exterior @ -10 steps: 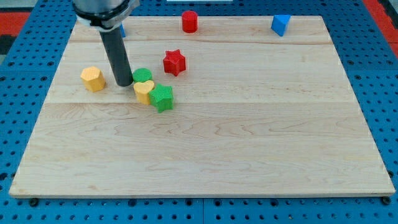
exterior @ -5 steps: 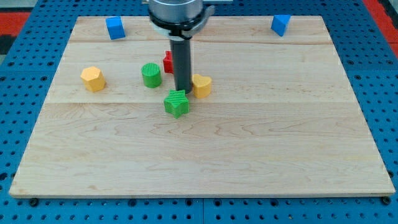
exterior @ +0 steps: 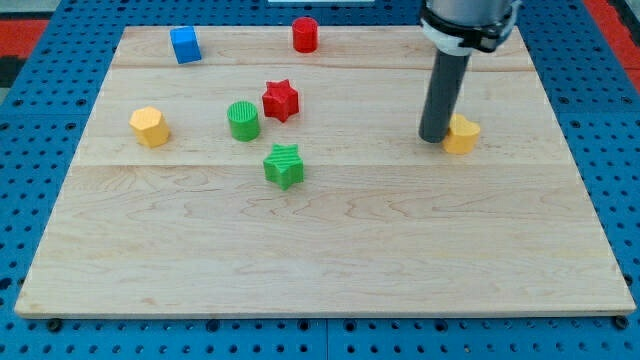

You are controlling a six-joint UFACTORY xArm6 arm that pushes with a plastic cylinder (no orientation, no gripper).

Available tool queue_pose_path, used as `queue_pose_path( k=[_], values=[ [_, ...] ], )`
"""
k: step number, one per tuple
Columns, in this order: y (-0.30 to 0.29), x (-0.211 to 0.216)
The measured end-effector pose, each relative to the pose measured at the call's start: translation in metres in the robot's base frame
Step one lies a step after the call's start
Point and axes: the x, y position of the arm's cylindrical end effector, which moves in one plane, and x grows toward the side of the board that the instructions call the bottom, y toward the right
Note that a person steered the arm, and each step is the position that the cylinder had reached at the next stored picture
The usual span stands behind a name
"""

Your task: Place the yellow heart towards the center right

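The yellow heart [exterior: 462, 134] lies on the wooden board [exterior: 330, 240] at the view's centre right. My tip [exterior: 433, 138] rests on the board just left of the heart, touching its left side. The rod rises from there to the view's top and hides the board behind it.
A green star [exterior: 285, 166] and a green cylinder [exterior: 243, 121] lie left of centre, with a red star [exterior: 281, 100] above them. A yellow hexagonal block [exterior: 150, 127] is at the left. A blue cube [exterior: 184, 45] and a red cylinder [exterior: 305, 35] sit along the top edge.
My tip has swept from the view's left to the right, pushing the yellow heart away from the green blocks to the centre right. The green star shifted slightly right and down.
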Motion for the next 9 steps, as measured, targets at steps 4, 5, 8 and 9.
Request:
queue_pose_path(
  k=[4,5,8,9],
  values=[
    [-0.004,0.013],
    [-0.013,0.014],
    [-0.024,0.016],
    [-0.025,0.016]
  ],
)
